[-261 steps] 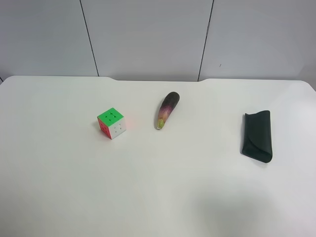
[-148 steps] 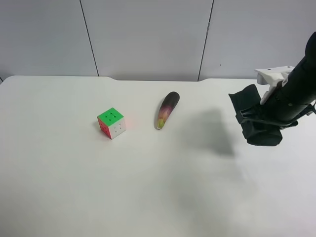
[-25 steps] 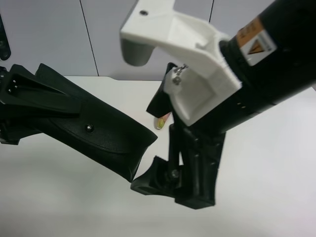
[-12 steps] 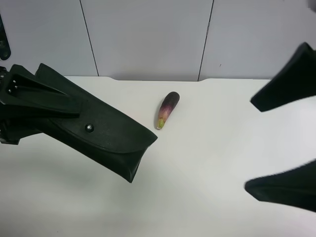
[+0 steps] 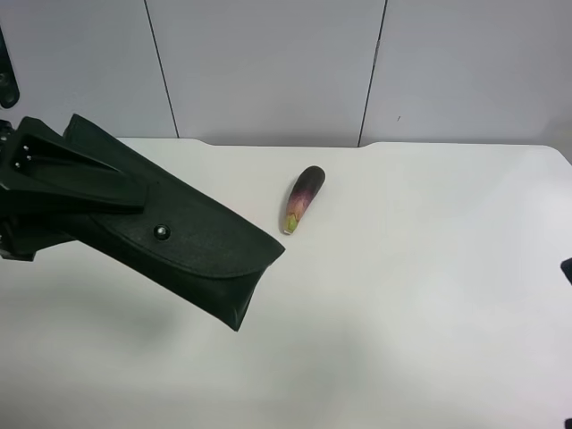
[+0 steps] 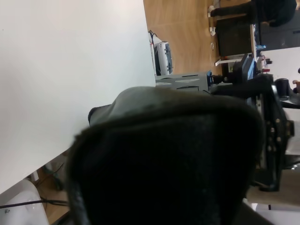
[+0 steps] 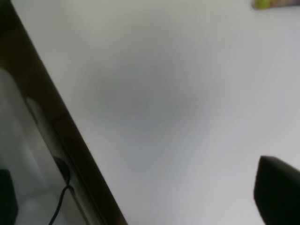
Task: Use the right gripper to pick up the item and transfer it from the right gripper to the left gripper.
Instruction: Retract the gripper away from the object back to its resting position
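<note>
The item, a black soft case (image 5: 197,250) with a snap button, hangs in the air above the table at the exterior high view's left. My left gripper (image 5: 125,192) is shut on its far end. The case fills the lower middle of the left wrist view (image 6: 164,154) and hides the fingers there. My right gripper has left the case. Only two small black jaw tips show at the exterior high view's right edge (image 5: 567,268), far apart. One black fingertip (image 7: 279,187) shows in the right wrist view over bare table.
The purple eggplant toy (image 5: 302,198) lies on the white table (image 5: 402,313) near the middle back; its tip shows in the right wrist view (image 7: 276,3). The puzzle cube is hidden behind the case. The table's edge (image 7: 70,126) and the floor show in the right wrist view.
My right gripper let go of the case, opened wide and drew away to the exterior high view's right, almost out of frame. My left gripper keeps holding the case still.
</note>
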Tool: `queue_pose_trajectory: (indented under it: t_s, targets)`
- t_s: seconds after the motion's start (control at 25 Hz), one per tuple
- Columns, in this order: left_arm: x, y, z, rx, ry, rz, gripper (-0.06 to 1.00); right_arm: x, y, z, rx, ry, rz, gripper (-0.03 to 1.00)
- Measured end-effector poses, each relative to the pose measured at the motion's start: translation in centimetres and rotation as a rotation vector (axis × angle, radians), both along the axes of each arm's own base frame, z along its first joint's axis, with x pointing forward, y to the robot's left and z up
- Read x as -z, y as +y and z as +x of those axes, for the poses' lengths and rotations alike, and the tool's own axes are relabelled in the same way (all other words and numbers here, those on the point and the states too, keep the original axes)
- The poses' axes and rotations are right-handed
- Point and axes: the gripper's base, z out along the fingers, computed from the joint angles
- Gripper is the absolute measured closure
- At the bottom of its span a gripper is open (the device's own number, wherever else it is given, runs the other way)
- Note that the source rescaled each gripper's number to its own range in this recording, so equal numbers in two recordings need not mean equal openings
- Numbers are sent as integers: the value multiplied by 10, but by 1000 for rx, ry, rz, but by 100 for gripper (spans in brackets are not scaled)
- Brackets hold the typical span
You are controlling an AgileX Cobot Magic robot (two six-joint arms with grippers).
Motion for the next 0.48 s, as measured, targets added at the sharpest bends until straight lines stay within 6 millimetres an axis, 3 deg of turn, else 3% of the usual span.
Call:
queue_pose_trajectory:
  t_s: [0.28,0.48]
  targets:
    - [0,0,0,3,-7,2,94,16,-26,-11,47,-70,92,-3]
    - [0,0,0,3,-7,2,94,25,-33,-14,56,-96,120,-3]
